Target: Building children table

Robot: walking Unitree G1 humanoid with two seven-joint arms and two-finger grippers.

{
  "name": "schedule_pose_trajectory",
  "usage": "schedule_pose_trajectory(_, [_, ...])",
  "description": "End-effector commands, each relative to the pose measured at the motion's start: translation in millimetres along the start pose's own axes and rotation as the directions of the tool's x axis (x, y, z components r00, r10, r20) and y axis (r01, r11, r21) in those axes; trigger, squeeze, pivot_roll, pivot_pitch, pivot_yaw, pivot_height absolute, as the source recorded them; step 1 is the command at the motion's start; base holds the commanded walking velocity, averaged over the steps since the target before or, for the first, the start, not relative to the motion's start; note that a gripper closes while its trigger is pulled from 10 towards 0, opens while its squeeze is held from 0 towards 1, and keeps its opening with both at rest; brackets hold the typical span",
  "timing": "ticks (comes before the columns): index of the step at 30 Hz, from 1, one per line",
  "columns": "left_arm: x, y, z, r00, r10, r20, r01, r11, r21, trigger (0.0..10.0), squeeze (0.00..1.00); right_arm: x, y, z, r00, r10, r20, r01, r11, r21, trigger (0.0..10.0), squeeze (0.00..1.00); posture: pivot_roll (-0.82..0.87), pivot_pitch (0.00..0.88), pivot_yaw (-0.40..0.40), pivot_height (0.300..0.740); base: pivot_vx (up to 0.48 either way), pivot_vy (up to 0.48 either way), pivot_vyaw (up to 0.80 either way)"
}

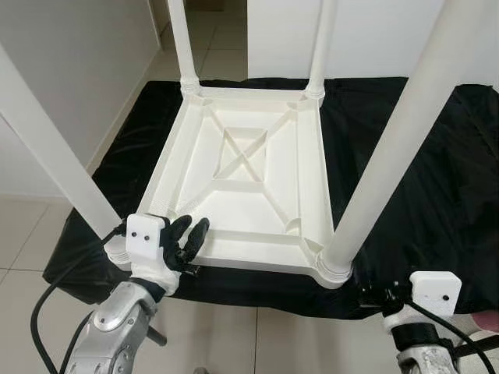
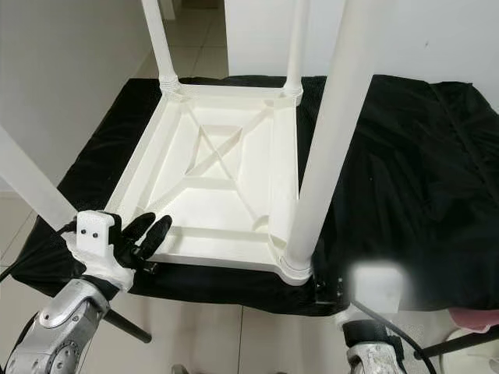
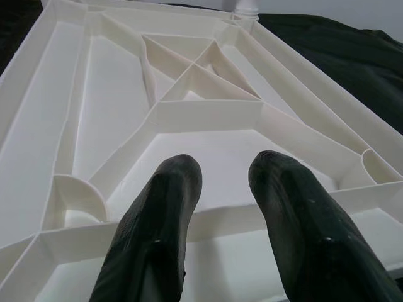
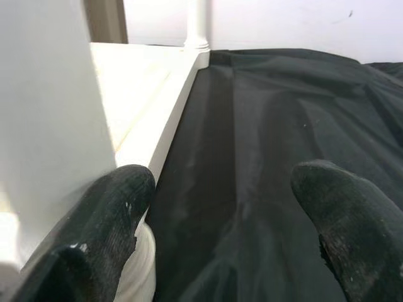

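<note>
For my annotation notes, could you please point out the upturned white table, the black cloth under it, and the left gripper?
upturned white table (image 1: 249,167): left eye view, on the ribbed underside.
black cloth (image 1: 413,187): left eye view, on the bare stretch right of the table.
left gripper (image 3: 223,207): left wrist view, midway between its fingers.

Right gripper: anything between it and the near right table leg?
Nothing visible. The right gripper is open beside the near right leg, one finger next to the leg's base, with only black cloth between the fingers.
</note>
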State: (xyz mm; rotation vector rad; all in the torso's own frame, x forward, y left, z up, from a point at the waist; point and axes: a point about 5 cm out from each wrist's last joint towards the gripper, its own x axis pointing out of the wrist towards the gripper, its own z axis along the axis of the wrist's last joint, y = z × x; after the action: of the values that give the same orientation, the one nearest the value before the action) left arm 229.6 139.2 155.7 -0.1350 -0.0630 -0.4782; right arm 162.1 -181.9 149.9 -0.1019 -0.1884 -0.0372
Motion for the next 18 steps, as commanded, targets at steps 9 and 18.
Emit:
schedule_pose_trajectory(9, [-5.8,3.0,-0.9,0.999,0.024,-0.034,-0.023,0.999,0.035,10.0,0.00,-12.0,14.7,-0.5,0.980,0.191,-0.055,-0.189,0.981,0.047,10.0,0.00,-0.07,0.099,0.081,0.740,0.000,0.000,0.00])
schedule_pose_trajectory(18, [-11.2,1.9,-3.7,0.998,0.032,-0.046,-0.030,0.999,0.036,10.0,0.00,-18.4,15.2,-1.0,0.947,0.311,-0.083,-0.307,0.950,0.055,10.0,0.00,-0.06,0.113,0.065,0.740,0.000,0.000,0.00])
